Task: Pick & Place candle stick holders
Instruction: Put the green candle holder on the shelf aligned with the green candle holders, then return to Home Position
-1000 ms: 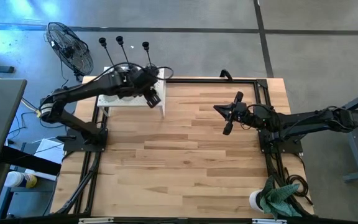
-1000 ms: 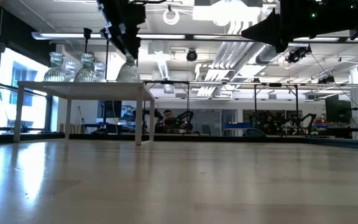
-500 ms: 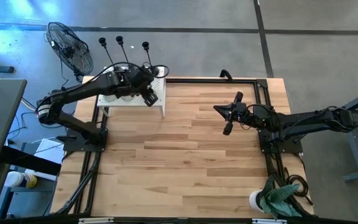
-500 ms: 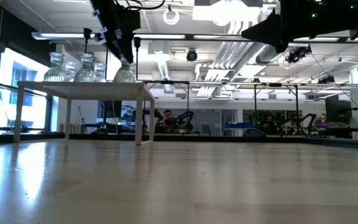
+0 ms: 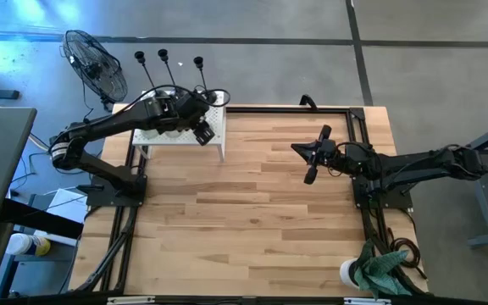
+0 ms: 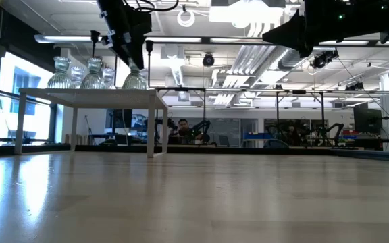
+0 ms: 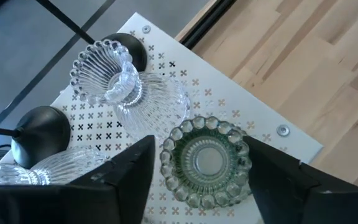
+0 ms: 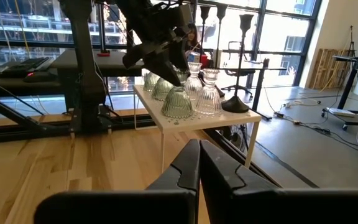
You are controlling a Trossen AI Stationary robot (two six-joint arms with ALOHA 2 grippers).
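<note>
Here the left gripper [image 7: 194, 186] hung straight over a glass candle stick holder [image 7: 205, 160] near the corner of the small white table [image 7: 272, 134], rim up. Its 2 fingers [image 7: 120, 177] stood spread, 1 on each side of the beaded rim, apparently not gripping it. The holder's axis ran upright between them. Other glass holders [image 7: 126, 87] and black holders [image 7: 39, 127] crowded just behind. The right gripper [image 5: 312, 165] waited well apart over the wooden table [image 5: 252, 229], fingers clenched, empty.

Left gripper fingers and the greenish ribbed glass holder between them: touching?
Apart. The left wrist view shows white perforated shelf between the left finger and the holder.
</note>
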